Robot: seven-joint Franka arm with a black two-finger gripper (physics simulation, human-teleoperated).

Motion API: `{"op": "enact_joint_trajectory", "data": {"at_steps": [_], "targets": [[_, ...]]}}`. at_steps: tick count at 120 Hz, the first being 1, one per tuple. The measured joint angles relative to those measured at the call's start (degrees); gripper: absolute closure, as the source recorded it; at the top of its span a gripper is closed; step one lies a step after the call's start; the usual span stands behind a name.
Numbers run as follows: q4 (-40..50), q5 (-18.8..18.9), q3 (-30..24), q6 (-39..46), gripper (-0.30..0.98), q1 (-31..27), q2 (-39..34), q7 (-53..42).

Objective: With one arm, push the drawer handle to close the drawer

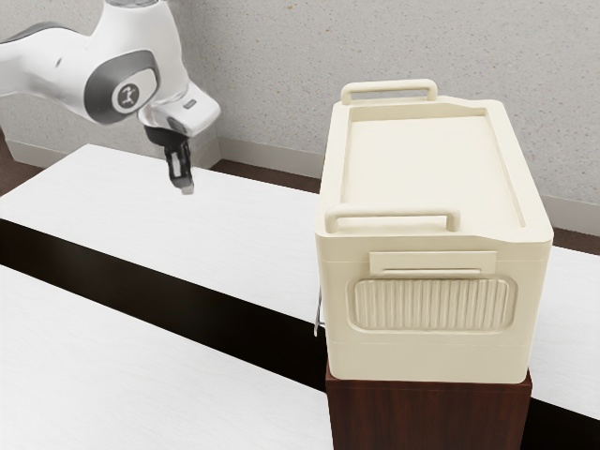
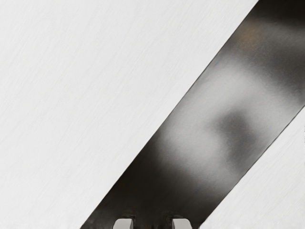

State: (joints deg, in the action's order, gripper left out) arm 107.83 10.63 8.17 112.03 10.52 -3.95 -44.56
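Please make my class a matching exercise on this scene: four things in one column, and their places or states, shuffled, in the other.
Things
1. Gripper
2. Cream box
3. Dark strip
4. Bar handles

Places and states
A. Runs between two white surfaces
B. Stand up from the top, at opposite ends
C. Open, holding nothing
D. Rests on a red-brown wooden body

Right pairs: 1-C, 2-D, 3-A, 4-B

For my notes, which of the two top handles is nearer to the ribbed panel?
The handle lower in the exterior view; the other handle sits farther back.
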Motion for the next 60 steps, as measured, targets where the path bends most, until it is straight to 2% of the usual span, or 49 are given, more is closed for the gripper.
{"op": "enact_joint_trajectory", "data": {"at_steps": [12,25,41,60], "targets": [[-0.38,-0.76,0.34,-1.57,0.36,-0.25,0.17,1.64],[-1.58,-1.92,0.58,-3.3,0.22,-0.25,0.13,3.39],[-1.95,-2.9,0.3,-4.85,0.11,0.2,0.14,5.57],[-1.05,-3.88,0.41,-5.58,0.05,0.79,0.52,7.75]]}}
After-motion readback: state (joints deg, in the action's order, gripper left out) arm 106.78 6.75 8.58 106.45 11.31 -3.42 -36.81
